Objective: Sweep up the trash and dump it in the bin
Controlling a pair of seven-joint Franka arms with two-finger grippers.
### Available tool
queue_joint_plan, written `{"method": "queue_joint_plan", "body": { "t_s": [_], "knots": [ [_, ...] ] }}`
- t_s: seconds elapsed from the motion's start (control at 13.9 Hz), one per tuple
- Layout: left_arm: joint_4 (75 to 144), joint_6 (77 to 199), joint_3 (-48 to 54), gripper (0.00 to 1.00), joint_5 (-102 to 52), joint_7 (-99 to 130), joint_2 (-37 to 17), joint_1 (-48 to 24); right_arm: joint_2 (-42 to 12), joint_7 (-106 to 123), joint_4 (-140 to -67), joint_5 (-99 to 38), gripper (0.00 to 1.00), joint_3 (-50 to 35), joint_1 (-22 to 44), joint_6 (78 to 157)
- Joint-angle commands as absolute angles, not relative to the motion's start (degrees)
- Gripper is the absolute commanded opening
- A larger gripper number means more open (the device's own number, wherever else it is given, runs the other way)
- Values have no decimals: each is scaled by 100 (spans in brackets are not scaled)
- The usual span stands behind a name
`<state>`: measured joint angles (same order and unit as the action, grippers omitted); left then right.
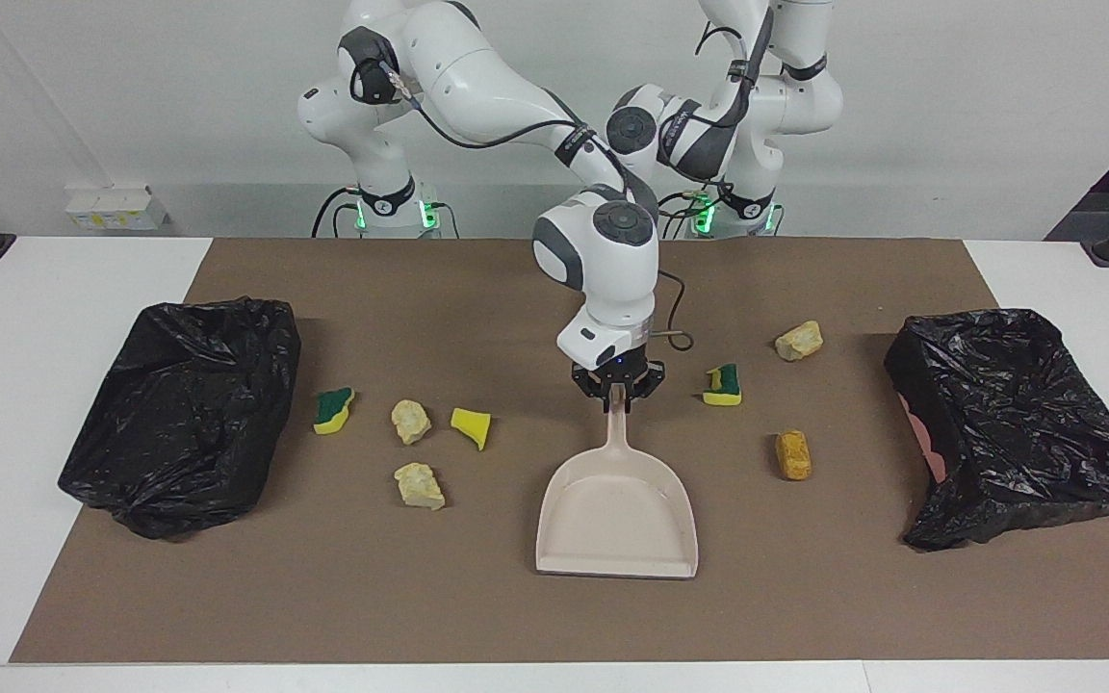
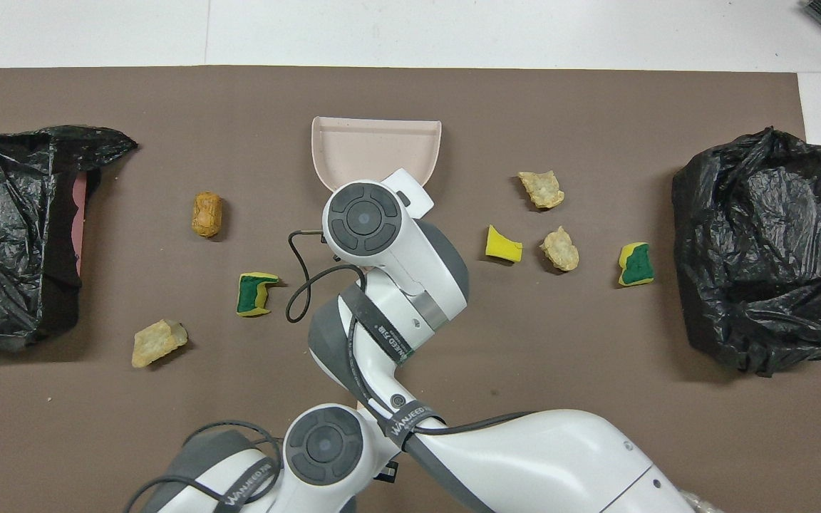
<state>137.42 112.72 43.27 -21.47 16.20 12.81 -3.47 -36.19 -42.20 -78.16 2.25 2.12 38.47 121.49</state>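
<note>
**Right tool on dustpan handle; trash loose on mat**

Right tool: down at the top of the dustpan handle, fingers clamped on either side of it. The arm covers it from overhead. Dustpan lies flat mid-mat, handle toward the robots, open mouth toward the mat's edge farthest from them.

Left tool: not seen in either view; reads as clenched. Left arm is folded up near its base, moving.

Writing: a band on the right arm carries white lettering, partly legible, "…NEED…"; a second band lower on the same arm reads "WANJEED" or close to it. A like band shows on the left arm at the bottom of the overhead view.

Trash, seven pieces, all on the brown mat:
- Toward the right arm's end: green-and-yellow sponge piece, pale foam lump, yellow sponge wedge, second pale foam lump farther from the robots.
- Toward the left arm's end: green-and-yellow sponge bit near the handle, pale lump, orange-brown lump.

Edges and room: a black-bagged bin sits at the right arm's end of the mat, another black-bagged bin at the left arm's end, its mouth showing a pink inner wall. Bare mat lies between the dustpan mouth and the mat's edge. White surface borders the mat.
</note>
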Motion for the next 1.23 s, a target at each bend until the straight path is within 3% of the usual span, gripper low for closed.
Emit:
{"method": "queue_joint_plan", "body": {
  "t_s": [0.0,0.07,0.22,0.36,0.65,0.94,1.15],
  "knots": [
    [13597,10566,3685,0,-1988,1135,1905,-299,-3621,-4236,-7778,325,55,185,3779,12075],
    [13597,10399,3465,0,-1734,960,2090,-299,-3612,-4245,-7839,308,54,185,3788,12076],
    [13571,10327,3043,0,-1050,905,2180,-290,-3604,-4228,-7884,351,18,185,3771,12024],
    [13483,10502,2674,0,-232,888,2031,-264,-3534,-4114,-7849,343,2,202,3753,11962],
    [12957,10977,1646,0,351,722,1303,-202,-3236,-3719,-7954,308,0,202,3701,11769],
    [11841,11038,1196,0,1131,-216,161,-211,-2832,-3043,-8313,299,0,211,3665,11707],
    [10989,11065,836,0,1485,-851,-683,-176,-2480,-2043,-8490,308,0,211,3665,11182]
  ]
}}
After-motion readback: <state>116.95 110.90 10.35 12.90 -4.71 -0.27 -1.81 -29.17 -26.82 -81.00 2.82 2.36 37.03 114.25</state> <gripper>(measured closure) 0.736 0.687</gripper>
